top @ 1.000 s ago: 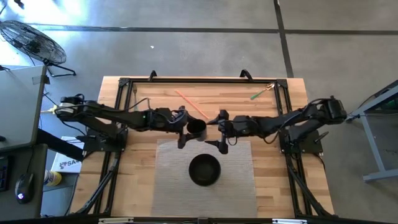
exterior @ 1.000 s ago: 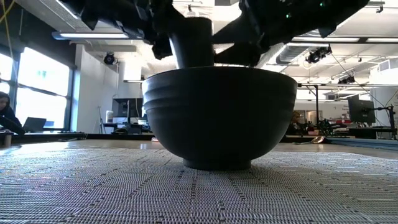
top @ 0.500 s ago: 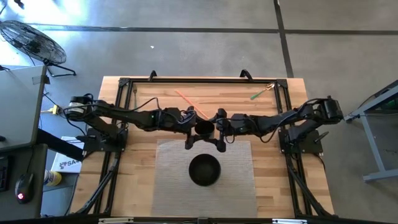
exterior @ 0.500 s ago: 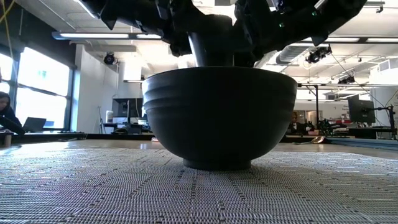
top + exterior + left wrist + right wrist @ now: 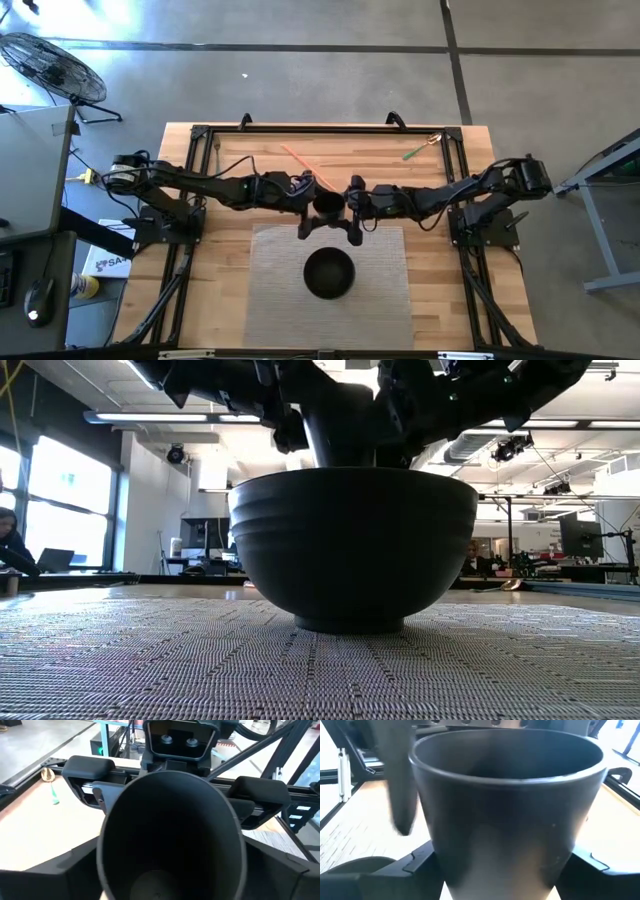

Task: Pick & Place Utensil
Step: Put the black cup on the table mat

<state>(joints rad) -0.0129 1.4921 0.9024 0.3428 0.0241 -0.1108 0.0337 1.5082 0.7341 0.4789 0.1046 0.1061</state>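
Black cup (image 5: 327,206) held above the table (image 5: 450,300) between the two arms, just past the far edge of the grey mat (image 5: 380,300). Its inside looks bare in the left wrist view (image 5: 170,845), though the bottom is dim.

Left gripper (image 5: 306,210) — fingers closed on the cup, one at each side of its wall. Right gripper (image 5: 352,212) meets the cup from the other side; its fingers flank the cup in the right wrist view (image 5: 510,805), closed on it and holding it.

Black bowl (image 5: 329,273) sits on the mat, nearer the front edge than the cup, apart from both grippers. Contents not visible; in the low view (image 5: 352,545) the cup shows above its rim.

Utensils: orange stick-like one (image 5: 300,162) lies on bare wood beyond the cup; a green one (image 5: 416,151) lies near the far right corner — both well clear of the grippers.
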